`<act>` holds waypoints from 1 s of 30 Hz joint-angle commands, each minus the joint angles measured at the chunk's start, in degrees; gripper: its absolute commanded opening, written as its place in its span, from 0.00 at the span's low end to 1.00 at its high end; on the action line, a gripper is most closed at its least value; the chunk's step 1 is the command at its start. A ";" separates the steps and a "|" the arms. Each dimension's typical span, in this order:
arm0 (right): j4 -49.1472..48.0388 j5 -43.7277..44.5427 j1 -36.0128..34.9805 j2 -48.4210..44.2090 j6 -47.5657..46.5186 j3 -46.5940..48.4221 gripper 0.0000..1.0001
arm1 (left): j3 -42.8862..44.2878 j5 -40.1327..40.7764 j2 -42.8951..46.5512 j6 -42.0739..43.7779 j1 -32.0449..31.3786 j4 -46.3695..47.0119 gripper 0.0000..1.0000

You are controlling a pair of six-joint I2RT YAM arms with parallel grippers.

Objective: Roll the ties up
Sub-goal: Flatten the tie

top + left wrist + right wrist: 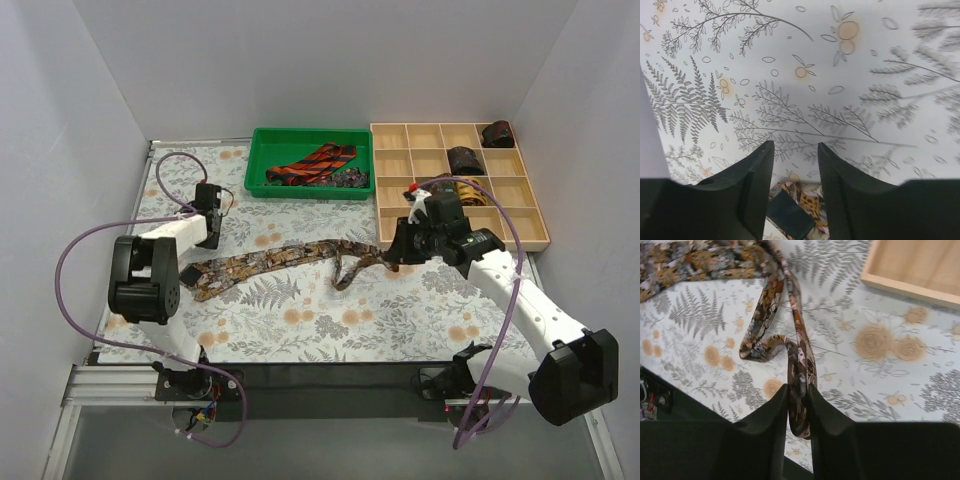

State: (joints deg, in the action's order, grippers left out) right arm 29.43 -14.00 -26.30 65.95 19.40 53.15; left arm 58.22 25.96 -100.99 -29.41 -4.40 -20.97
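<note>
"Top external view first: where is the tie being worked?"

"The brown-gold mottled tie [290, 257] lies stretched across the floral tabletop [400, 310]. Its wide end is near the left arm, and its narrow end curls toward the right gripper [398, 248]."

"What are that gripper's fingers doing?"

"In the right wrist view the fingers [772, 410] are drawn narrow, pinching a strand of the tie between them. Just ahead of them the fabric doubles back in a loose loop on the covering."

"And the left side?"

"The left gripper [795, 145] hangs over the bare covering with its fingers set apart, holding nothing. A bit of the tie's wide end shows at the bottom of the left wrist view, beneath the fingers. I cannot tell whether they touch it."

"Any other ties?"

"A red-black striped tie [318, 160] lies loose in the green bin [262, 150] at the back. In the wooden compartment tray [390, 137], a dark rolled tie [497, 133] sits in the far-right cell of the back row, and a second rolled tie [465, 160] sits one row nearer. A gold tie [468, 192] is partly hidden by the right arm."
</note>
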 commanded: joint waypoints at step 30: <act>-7.89 3.54 -16.85 15.51 -10.70 0.12 0.77 | -30.87 -14.18 43.51 -42.91 -7.99 -4.87 0.52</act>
State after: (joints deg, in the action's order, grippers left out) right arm 23.97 -10.13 -41.78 79.33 9.61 52.49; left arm 29.04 8.47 -58.13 -65.82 -11.92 -23.51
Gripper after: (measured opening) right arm 0.778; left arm 0.519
